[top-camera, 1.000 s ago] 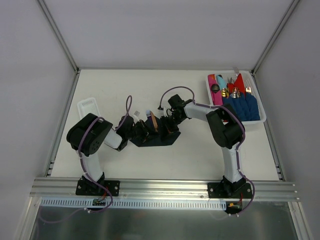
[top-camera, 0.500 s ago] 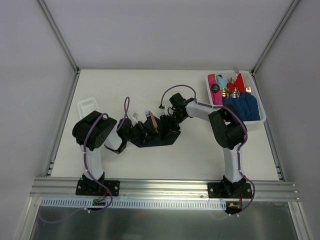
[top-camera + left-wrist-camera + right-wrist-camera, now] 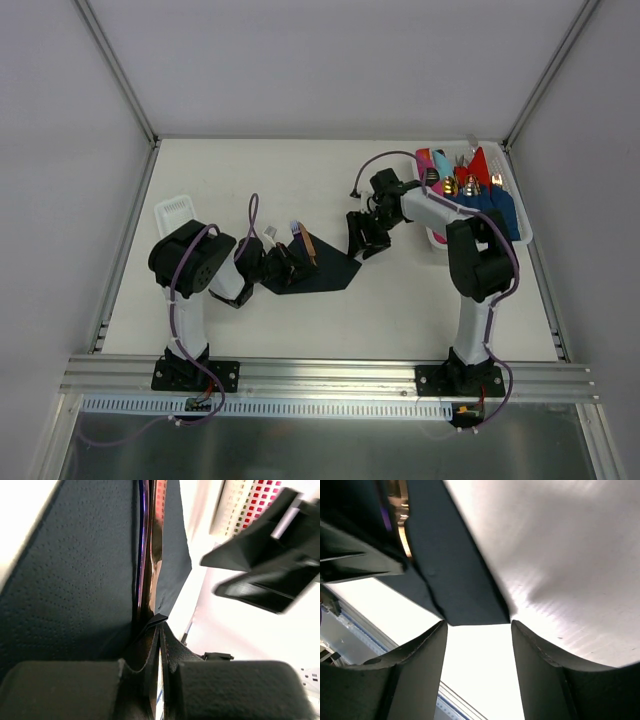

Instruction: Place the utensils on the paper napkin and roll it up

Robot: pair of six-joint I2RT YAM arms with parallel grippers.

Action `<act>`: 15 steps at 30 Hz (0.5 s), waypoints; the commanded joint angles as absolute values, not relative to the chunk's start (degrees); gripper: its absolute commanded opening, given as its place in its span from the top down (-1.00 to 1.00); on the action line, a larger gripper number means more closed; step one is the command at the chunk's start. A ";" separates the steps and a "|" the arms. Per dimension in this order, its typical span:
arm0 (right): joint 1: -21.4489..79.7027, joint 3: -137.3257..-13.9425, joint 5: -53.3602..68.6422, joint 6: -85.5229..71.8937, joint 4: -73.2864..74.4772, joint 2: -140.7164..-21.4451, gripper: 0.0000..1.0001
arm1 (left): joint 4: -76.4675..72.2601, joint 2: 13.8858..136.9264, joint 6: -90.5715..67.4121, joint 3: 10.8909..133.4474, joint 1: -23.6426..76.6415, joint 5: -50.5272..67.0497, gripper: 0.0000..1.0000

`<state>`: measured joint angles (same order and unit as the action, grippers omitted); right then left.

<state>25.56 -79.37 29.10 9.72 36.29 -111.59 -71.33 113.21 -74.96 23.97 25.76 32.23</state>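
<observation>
Top view: napkin (image 3: 325, 273) lies flat on the table (image 3: 400, 310), left of centre, a dark sheet with one corner pointing right. Utensils (image 3: 308, 247) rest across its left part, a coppery handle and paler ends sticking out past the far edge. Left gripper (image 3: 285, 265) sits low on the napkin's left edge, beside the utensils. Right gripper (image 3: 365, 238) hangs just off the napkin's right corner, fingers spread, nothing between them. White bin (image 3: 522, 240) at far right holds blue, red and pink rolls; a small white basket (image 3: 178, 212) stands at far left. Left wrist view: left gripper (image 3: 157, 630) has its fingers (image 3: 65, 690) pressed together, tips meeting at a fold in the napkin (image 3: 75, 580) where the coppery handle (image 3: 155, 540) runs in; whether paper is caught between them cannot be told. Right gripper (image 3: 260, 575) shows as a blurred dark shape beyond, apart from the napkin, with the bin (image 3: 235, 505) behind it. Right wrist view: right gripper (image 3: 480, 655) has both fingers (image 3: 415, 680) well apart, bare table showing in the gap. Napkin (image 3: 455, 570) corner ends just ahead of that gap, touching neither finger. A glint of utensil (image 3: 402, 510) shows at upper left.
</observation>
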 commanded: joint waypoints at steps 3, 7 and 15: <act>24.52 -80.95 27.24 9.41 40.69 -116.53 -0.17 | -70.93 114.96 -73.56 23.38 25.31 30.85 1.00; 24.70 -80.86 31.01 8.70 40.69 -118.91 -0.16 | -71.02 114.96 -73.56 23.20 25.14 30.67 1.00; 24.61 -79.72 43.85 5.80 39.11 -121.55 -0.08 | -71.02 115.31 -73.65 23.47 25.05 30.59 1.00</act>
<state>24.40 -80.40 38.89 6.90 39.24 -119.07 -71.33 113.25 -75.26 23.97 25.76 32.38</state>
